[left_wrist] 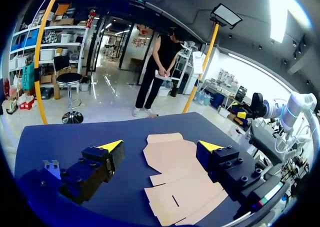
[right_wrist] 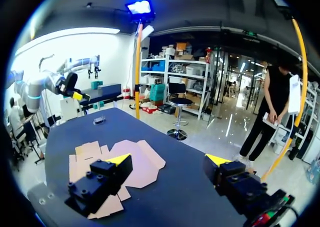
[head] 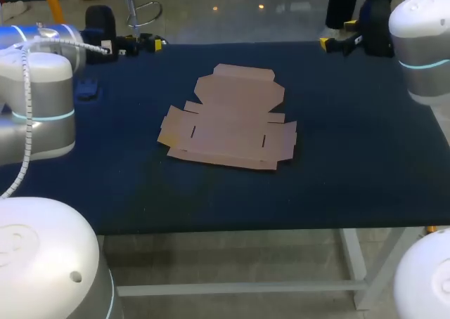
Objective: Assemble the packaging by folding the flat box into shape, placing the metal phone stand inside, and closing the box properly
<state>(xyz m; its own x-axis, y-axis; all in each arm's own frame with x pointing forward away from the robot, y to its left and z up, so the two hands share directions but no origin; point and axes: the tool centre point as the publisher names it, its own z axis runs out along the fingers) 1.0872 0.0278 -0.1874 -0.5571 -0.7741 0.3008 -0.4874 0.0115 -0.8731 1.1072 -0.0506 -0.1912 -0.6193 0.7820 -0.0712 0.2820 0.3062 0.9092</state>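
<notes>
Two sets of fingers, both released and grasping nothing. My left fingers [left_wrist: 95, 169] hang above the dark blue desk [head: 365, 164] with their yellow tips wide apart, and my right fingers [right_wrist: 100, 182] are spread just as wide on the other side. The flat box [head: 228, 126] lies unfolded near the middle of the desk, flaps spread out, and neither arm touches it. From my left wrist it shows ahead of and between the fingers. From my right wrist one finger partly covers it. A small metal piece [left_wrist: 51, 168] rests on the desk beside my left fingers, well apart from the box. I cannot tell whether it is the phone stand.
</notes>
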